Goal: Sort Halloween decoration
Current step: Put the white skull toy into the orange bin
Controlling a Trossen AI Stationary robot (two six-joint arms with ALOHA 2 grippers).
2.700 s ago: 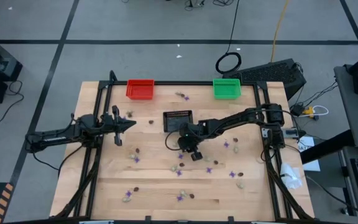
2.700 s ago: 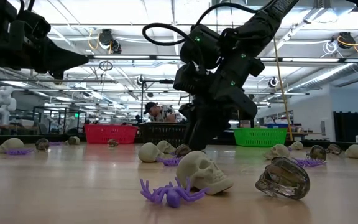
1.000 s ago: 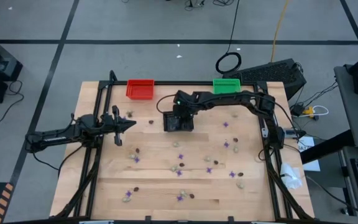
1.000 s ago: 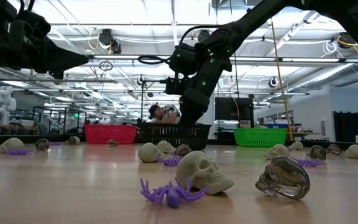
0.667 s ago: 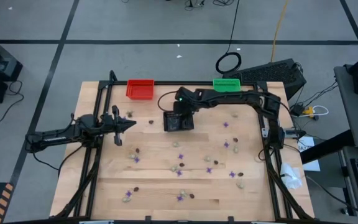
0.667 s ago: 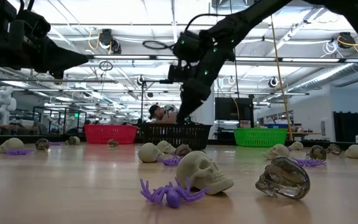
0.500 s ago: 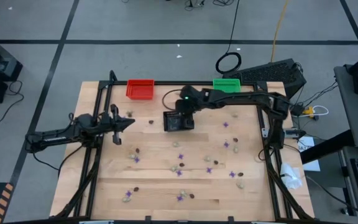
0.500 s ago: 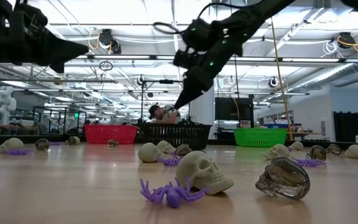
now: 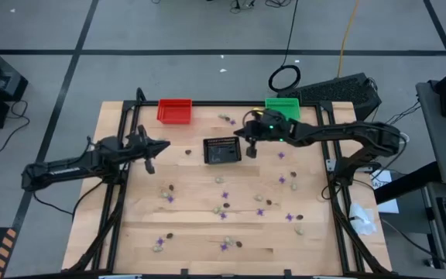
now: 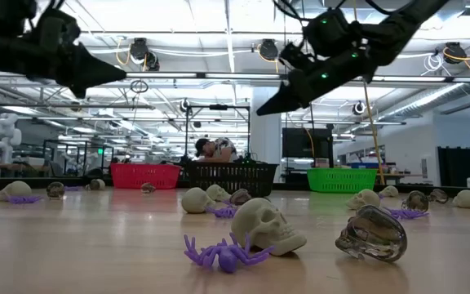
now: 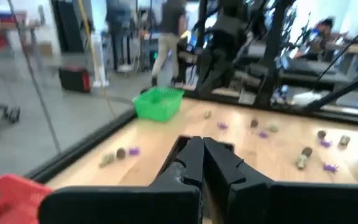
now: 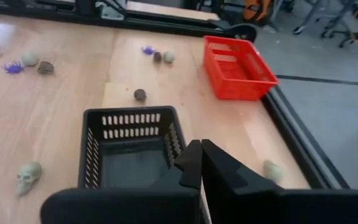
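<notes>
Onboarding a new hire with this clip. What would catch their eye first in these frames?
Probably the low view's foreground: a pale skull with a purple spider against it and a dark glossy skull to its right. From above, more small trinkets are scattered over the wooden table, with a red basket and green basket on the far edge and a black basket mid-table. The right claw, shut, hangs just right of the black basket.

Grey floor [image 9: 169, 31] with dark tape lines surrounds the wooden table [image 9: 192, 232]. Ceiling lights [image 10: 227, 49] glow over distant shelving.
</notes>
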